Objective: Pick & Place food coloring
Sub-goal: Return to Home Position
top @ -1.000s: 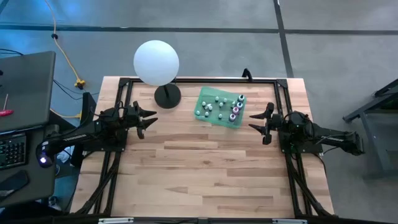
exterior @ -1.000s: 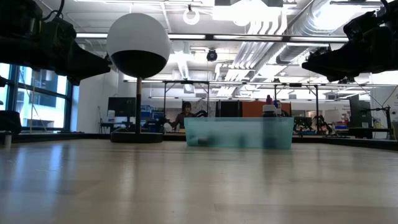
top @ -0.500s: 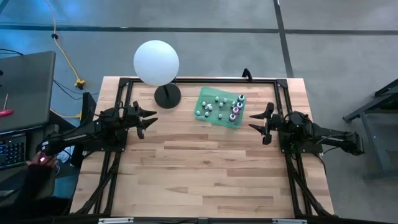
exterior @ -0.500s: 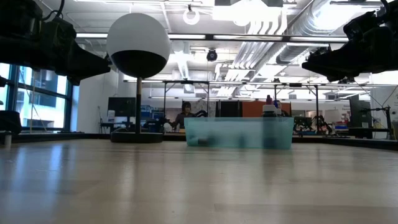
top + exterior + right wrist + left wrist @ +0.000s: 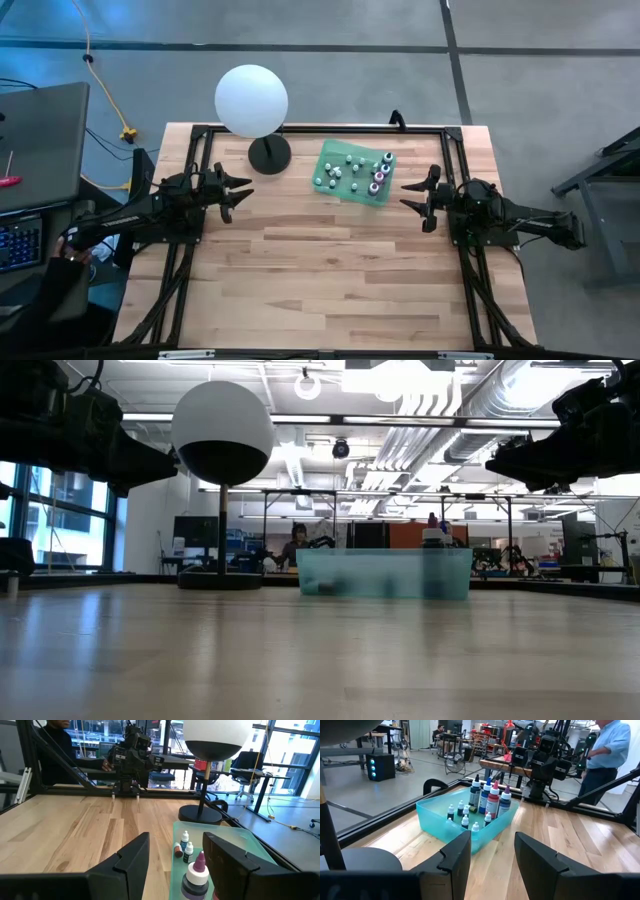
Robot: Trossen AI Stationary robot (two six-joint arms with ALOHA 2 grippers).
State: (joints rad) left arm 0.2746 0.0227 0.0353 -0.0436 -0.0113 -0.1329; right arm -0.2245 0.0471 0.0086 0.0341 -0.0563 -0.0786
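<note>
The food coloring bottles point(image 5: 356, 172) are tiny, with whitish caps; a few taller ones point(image 5: 487, 799) have dark, blue, red and purple bodies. Most stand upright in a translucent teal bin point(image 5: 330, 152) on the far middle of the table. My left gripper point(image 5: 240, 192) hovers open above the table, left of the bin and pointing at it. My right gripper point(image 5: 408, 196) hovers open just right of the bin. In the left wrist view the bin's wall point(image 5: 437, 822) lies ahead of my left gripper point(image 5: 492, 862). The right wrist view shows bottles point(image 5: 188, 849) close before my right gripper point(image 5: 175, 865).
A white globe lamp point(image 5: 251, 100) on a black round base point(image 5: 269, 154) stands left of the bin, near the far edge. A black frame point(image 5: 300, 128) runs along the table's edges. Bare wood point(image 5: 320, 270) fills the near half. A person's hand point(image 5: 72, 252) is beside the table's left.
</note>
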